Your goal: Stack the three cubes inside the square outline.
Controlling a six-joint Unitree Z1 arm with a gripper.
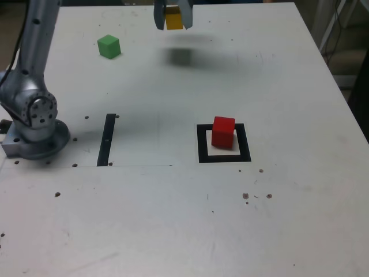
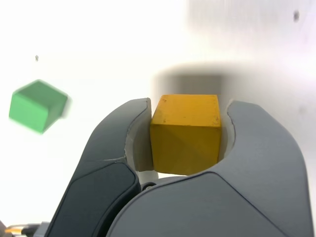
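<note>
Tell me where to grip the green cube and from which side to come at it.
Come straight down on the green cube and close the fingers on two opposite vertical faces. It sits flat and alone on the table, turned slightly, so rotate the wrist to match its faces.

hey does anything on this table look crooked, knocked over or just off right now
Nothing looks damaged or spilled. The red cube sits toward the far edge of the square outline, not centred. The yellow cube is clamped in the gripper above the table, and the green cube rests upright on its own.
</note>
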